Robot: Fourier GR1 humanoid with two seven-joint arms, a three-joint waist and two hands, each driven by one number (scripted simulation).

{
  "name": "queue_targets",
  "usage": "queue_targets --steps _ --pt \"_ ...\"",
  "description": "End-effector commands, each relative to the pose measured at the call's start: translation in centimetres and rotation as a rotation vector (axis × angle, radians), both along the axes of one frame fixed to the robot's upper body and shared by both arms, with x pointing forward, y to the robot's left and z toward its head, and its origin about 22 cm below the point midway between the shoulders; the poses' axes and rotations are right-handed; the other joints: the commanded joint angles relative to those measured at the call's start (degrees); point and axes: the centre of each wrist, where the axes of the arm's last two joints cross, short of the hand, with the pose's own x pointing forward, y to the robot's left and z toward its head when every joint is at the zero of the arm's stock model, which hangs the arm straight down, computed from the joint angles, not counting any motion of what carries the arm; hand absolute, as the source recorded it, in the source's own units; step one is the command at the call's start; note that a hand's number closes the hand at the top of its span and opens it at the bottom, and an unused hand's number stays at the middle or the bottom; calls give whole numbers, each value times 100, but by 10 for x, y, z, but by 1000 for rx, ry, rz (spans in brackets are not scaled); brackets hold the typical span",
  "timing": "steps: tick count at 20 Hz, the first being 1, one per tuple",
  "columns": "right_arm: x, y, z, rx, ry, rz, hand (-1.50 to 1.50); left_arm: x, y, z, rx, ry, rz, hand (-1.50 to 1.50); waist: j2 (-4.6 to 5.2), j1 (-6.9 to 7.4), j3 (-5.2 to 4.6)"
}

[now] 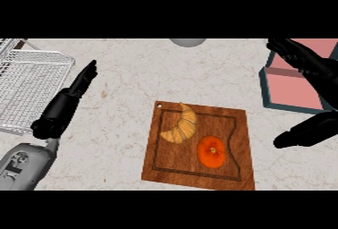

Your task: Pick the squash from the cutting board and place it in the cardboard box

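On the marble counter (125,80), the squash (212,151) is sitting on the cutting board (173,167), down-left of the nearer, open, empty right hand (310,67) hovering over the cardboard box (290,87); the left hand (66,105) is resting open.

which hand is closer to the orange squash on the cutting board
Right. The right hand is open off the board's right edge, its thumb level with the squash. The left hand rests open farther away, left of the cutting board, beside the wire rack.
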Motion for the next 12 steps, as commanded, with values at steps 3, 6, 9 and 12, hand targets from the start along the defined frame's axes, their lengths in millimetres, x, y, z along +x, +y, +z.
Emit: queue_targets --steps 3,6,9,12 --pt "10 -11 5 -199 -179 217 -150 -9 1 -3 11 29 -52 0 -13 42 5" --pt "6 0 31 -326 -238 275 -150 -11 17 -8 18 37 -46 0 -44 -48 -8" --pt "-3 11 33 -534 -263 265 -150 -11 10 -5 18 23 -31 0 -56 -67 -10" --pt "-13 34 40 -719 -280 303 -150 -20 8 -8 10 39 -35 0 -83 -41 -14"
